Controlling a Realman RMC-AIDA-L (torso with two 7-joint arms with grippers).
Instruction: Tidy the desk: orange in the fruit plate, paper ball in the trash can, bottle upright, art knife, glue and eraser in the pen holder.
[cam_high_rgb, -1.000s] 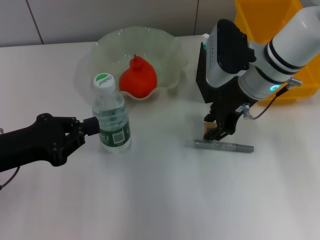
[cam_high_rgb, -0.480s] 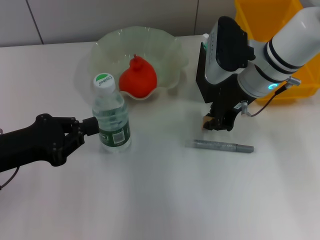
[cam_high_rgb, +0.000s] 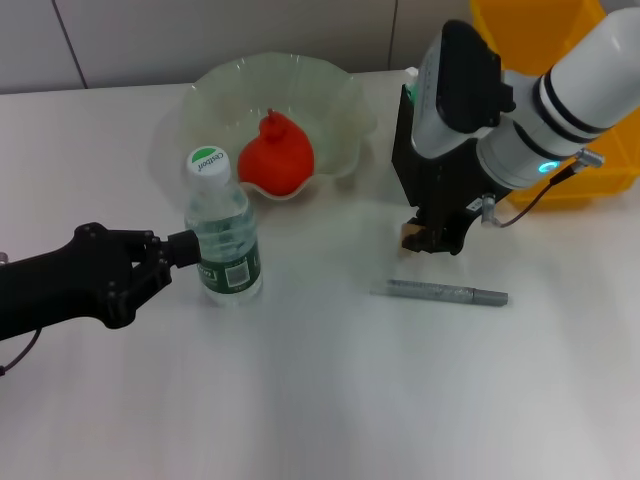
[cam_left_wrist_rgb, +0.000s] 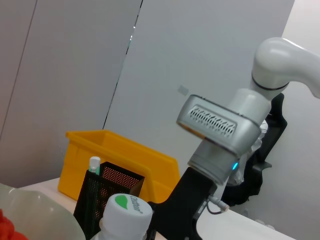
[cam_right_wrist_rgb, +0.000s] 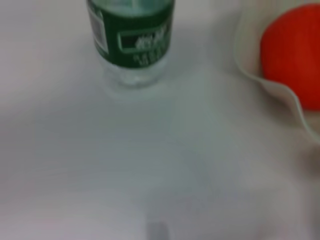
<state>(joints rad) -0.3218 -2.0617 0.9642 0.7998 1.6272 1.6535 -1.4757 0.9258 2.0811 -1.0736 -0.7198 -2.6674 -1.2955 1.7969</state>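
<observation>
Nearest our body, toward the desk's (cam_high_rgb: 330, 400) left edge, we are keeping our left gripper (cam_high_rgb: 178, 250) shut and empty in the air in front of the bottle (cam_high_rgb: 222, 240), which is standing upright with its green-and-white cap on top.

Right of the middle, the grey art knife (cam_high_rgb: 438, 292) is lying flat on the desk, untouched. Just beyond it we are lifting our right gripper (cam_high_rgb: 432, 238), its fingers closed together on a small tan object, which we are judging to be the eraser (cam_high_rgb: 411, 236), though it is too small to be sure.

Compared with a second ago, the right gripper is sitting higher and farther back; then its tips were down at the desk surface right beside the knife. The knife and bottle are lying where they were. We are judging the eraser pickup done and its carry to the pen holder beginning.

Farther back, the orange (cam_high_rgb: 276, 153) is resting in the fruit plate (cam_high_rgb: 340, 100). In the left wrist view the black mesh pen holder (cam_left_wrist_rgb: 112, 195) is standing before a yellow bin (cam_left_wrist_rgb: 125, 152).
</observation>
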